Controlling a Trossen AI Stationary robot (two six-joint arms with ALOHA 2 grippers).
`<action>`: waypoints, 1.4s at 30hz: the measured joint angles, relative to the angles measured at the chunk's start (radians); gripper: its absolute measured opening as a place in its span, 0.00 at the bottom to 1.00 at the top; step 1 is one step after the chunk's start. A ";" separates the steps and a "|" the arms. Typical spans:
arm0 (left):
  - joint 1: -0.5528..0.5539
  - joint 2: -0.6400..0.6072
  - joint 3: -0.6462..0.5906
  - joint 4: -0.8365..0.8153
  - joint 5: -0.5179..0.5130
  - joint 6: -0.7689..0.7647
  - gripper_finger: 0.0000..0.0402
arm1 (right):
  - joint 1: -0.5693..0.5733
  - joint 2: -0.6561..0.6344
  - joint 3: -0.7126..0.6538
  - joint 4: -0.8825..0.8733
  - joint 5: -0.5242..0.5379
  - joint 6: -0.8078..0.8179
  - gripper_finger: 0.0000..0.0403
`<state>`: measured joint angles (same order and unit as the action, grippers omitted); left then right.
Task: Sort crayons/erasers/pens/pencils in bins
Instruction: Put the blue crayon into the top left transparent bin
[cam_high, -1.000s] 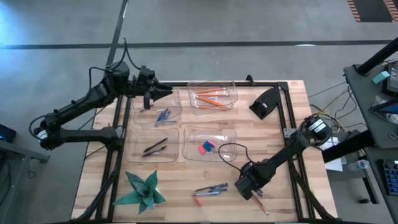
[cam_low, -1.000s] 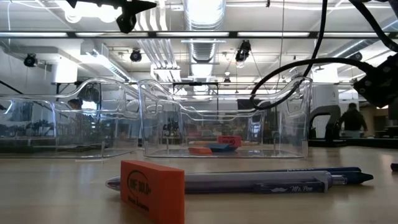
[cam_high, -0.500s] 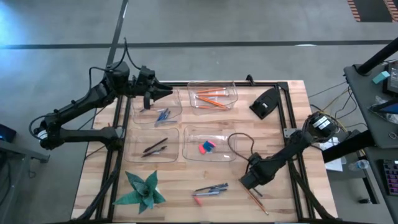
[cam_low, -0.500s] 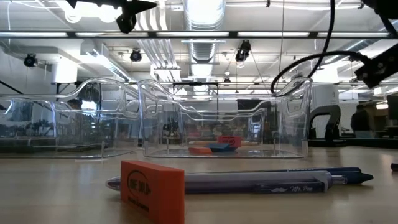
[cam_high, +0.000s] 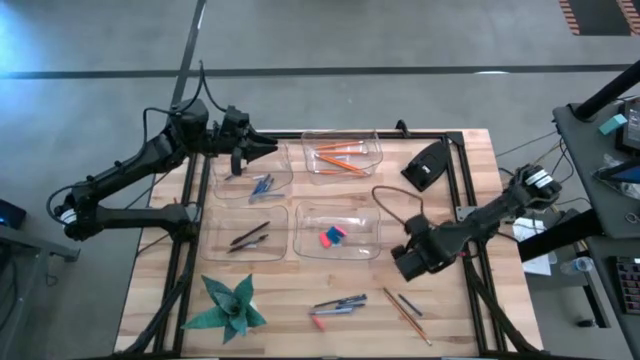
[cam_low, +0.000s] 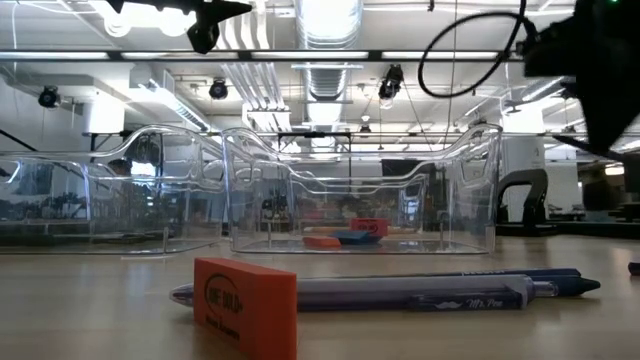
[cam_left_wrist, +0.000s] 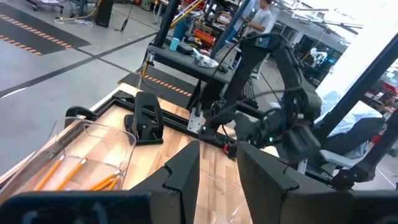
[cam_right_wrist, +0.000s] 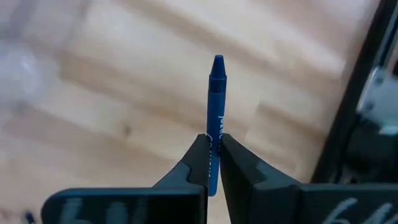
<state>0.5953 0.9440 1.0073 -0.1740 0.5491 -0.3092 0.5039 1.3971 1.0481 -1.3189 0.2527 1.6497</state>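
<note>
I have the right gripper (cam_high: 412, 262) pinching a short, stubby blue crayon (cam_right_wrist: 216, 118) between pressed-together fingers (cam_right_wrist: 194, 163), raised over the right side of the wooden surface (cam_high: 440, 200), just right of the near-right clear plastic bin (cam_high: 372, 215) holding the pink and blue erasers (cam_high: 331, 236). The crayon's long axis runs straight out along the fingers, tip away from the wrist.

The move turns on this: the far-left clear bin (cam_high: 222, 190) with the other blue crayons (cam_high: 262, 185) lies well apart, to the left and far across the surface. The left gripper (cam_high: 258, 148) hangs right at that bin's far edge, much nearer to it than my right arm. Its fingers (cam_left_wrist: 181, 175) are partly spread with nothing between them.

Only the right wrist view shows the grip itself; from above, the crayon is hidden under the gripper. The high view alone gives the layout: orange pencils (cam_high: 338, 153) in the far-right bin, dark pens (cam_high: 248, 237) in the near-left bin, and loose on the near surface a pen cluster (cam_high: 340, 303), a red eraser (cam_high: 318, 322), an orange pencil (cam_high: 405, 314) and a short dark stick (cam_high: 410, 304). The low view puts the eraser (cam_low: 245, 305) in front of a pen (cam_low: 400, 291).
</note>
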 joint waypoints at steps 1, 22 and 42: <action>0.000 0.000 0.000 0.000 0.000 0.000 0.23 | -0.012 -0.018 0.000 -0.004 0.039 -0.010 0.04; -0.002 0.014 0.001 0.036 0.007 0.285 0.23 | -0.480 -0.232 0.008 1.247 0.405 -1.187 0.04; -0.002 0.017 0.003 0.069 -0.344 0.315 0.23 | -0.720 0.106 0.305 1.488 -0.013 -1.405 0.04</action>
<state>0.5938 0.9614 1.0105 -0.1051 0.2049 0.0057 -0.2161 1.5026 1.3526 0.1694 0.2392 0.2445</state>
